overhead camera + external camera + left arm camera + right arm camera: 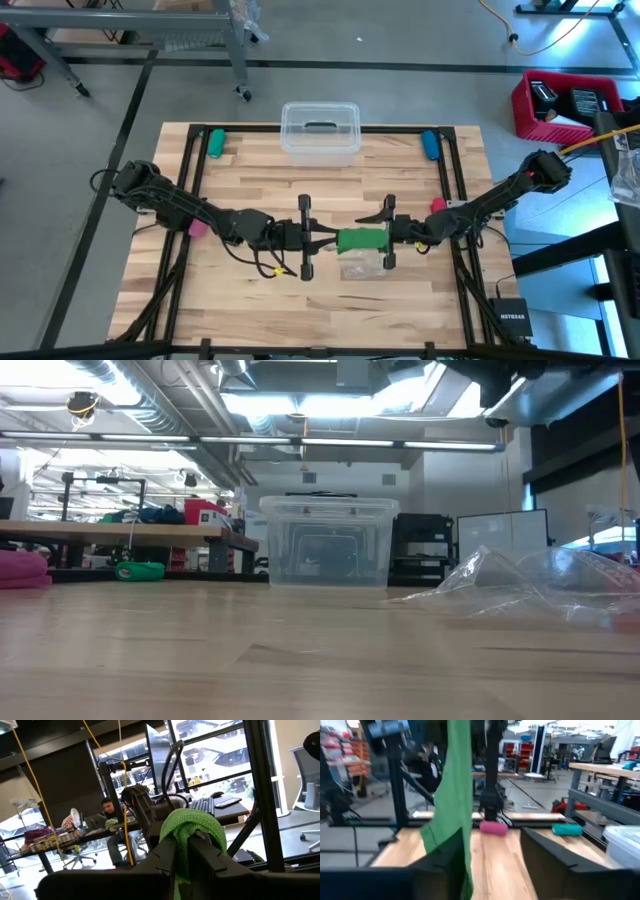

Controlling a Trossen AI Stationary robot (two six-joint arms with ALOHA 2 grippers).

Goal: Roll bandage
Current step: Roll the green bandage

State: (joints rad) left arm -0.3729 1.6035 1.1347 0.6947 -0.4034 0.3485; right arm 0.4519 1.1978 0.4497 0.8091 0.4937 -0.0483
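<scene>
Looking down, we see the bandage [362, 240] stretched left-to-right between both grippers above the table's middle, the left gripper [328, 240] clamped on its end (fabric bunched between its fingers), the right gripper [396, 236] seemingly parted, its hold unclear.

We see the bandage [361, 240] bright green, plain, no pattern. Both arms black. Table [250, 180] light wood, butcher-block strips in pale and tan tones, with a black frame. Far centre, a clear plastic bin [320, 133] with a dark handle. Far left, a green cylinder [216, 143]; far right, a blue one [430, 145]. A pink cylinder [197, 229] at left. Near the bandage, a clear crinkled plastic bag [358, 265]. Off the table at right, a red crate [560, 105].
</scene>
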